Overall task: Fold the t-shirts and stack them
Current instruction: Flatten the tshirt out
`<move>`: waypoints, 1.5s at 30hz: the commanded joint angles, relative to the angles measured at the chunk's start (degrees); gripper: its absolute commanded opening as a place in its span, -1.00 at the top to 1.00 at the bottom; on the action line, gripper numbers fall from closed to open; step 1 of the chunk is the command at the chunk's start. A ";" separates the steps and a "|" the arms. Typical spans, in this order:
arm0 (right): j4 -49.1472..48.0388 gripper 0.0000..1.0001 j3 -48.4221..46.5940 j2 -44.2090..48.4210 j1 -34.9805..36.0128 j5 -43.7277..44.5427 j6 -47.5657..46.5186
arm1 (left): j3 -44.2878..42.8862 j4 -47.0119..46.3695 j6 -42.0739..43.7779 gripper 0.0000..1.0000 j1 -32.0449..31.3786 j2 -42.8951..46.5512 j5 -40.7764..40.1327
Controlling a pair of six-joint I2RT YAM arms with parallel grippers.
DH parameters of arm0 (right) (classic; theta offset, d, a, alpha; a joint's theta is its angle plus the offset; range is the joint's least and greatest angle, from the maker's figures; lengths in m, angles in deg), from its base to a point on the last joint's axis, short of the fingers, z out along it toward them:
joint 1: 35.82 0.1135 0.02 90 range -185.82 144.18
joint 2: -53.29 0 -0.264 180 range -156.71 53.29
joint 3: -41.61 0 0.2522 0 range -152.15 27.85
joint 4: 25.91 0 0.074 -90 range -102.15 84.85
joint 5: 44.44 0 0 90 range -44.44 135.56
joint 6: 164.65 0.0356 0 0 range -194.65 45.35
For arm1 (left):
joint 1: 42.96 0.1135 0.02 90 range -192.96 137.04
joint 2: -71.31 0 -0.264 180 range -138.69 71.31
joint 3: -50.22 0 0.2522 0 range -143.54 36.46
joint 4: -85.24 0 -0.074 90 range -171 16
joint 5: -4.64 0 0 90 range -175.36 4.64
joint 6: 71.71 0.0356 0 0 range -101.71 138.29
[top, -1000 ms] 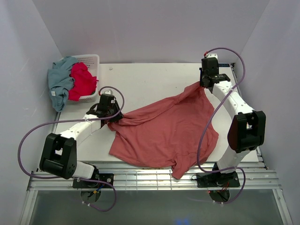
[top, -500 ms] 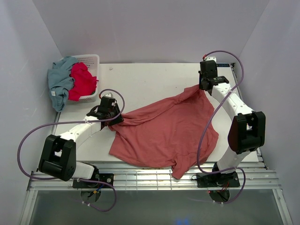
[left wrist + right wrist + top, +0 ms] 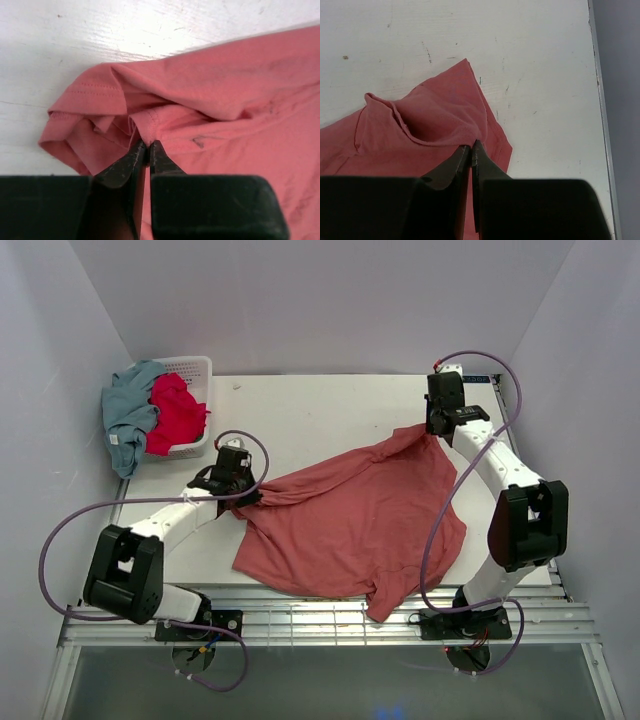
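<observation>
A dusty salmon-red t-shirt (image 3: 350, 520) lies spread and rumpled across the middle of the white table. My left gripper (image 3: 245, 496) is shut on its left edge; the left wrist view shows the jaws pinching a fold of the salmon-red shirt (image 3: 210, 100) at the left gripper's tips (image 3: 148, 145). My right gripper (image 3: 432, 430) is shut on the shirt's far right corner; in the right wrist view the right gripper's tips (image 3: 471, 146) nip the salmon-red cloth (image 3: 430, 120). A bright crimson t-shirt (image 3: 177, 412) and a grey-blue t-shirt (image 3: 126, 415) lie bunched in the basket.
A white lattice basket (image 3: 197, 370) stands at the far left corner, with the grey-blue shirt hanging over its left side. Grey walls close the table on three sides. A slatted metal rail (image 3: 300, 620) runs along the near edge between the arm bases.
The right gripper has crept slightly toward the near side with the shirt held. The right corner of the shirt is drawn a little nearer.
</observation>
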 commanded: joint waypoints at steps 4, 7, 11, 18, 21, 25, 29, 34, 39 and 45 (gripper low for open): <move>-2.65 0.85 2.25 4.12 0.37 -0.76 -0.30 | -6.04 6.22 0.21 0.68 -0.38 11.35 -5.02; -1.87 0.85 2.25 3.77 0.81 -0.43 -0.40 | -7.36 9.56 -1.01 0.75 -0.38 16.71 -9.49; 0.15 0.85 4.00 6.65 1.68 2.03 0.48 | -8.85 13.16 -2.33 0.81 -0.38 24.27 -13.45; 5.07 0.85 -1.42 20.19 2.74 1.78 0.92 | -15.26 14.06 1.78 1.00 -0.38 35.52 -13.38; 8.15 0.85 -9.60 26.34 2.91 -2.43 0.57 | -21.74 13.17 5.82 1.00 -0.38 36.76 -5.66; 13.15 0.85 -20.06 33.19 2.92 -11.03 -0.65 | -30.72 14.49 8.29 1.00 -0.38 36.32 6.46; 16.84 0.85 -29.11 37.42 2.92 -21.12 -2.77 | -38.81 16.33 9.09 1.00 -0.38 37.55 19.48; 20.72 0.85 -45.33 39.89 2.83 -31.43 -1.98 | -54.16 22.39 5.24 1.00 -0.38 38.08 32.40; 18.02 0.85 -54.97 42.78 2.83 -34.00 1.97 | -64.91 24.95 -0.75 1.00 -0.38 40.36 37.16; 14.13 0.85 -57.51 46.83 3.27 -30.66 5.39 | -72.57 25.13 -8.65 1.00 -0.38 40.63 42.87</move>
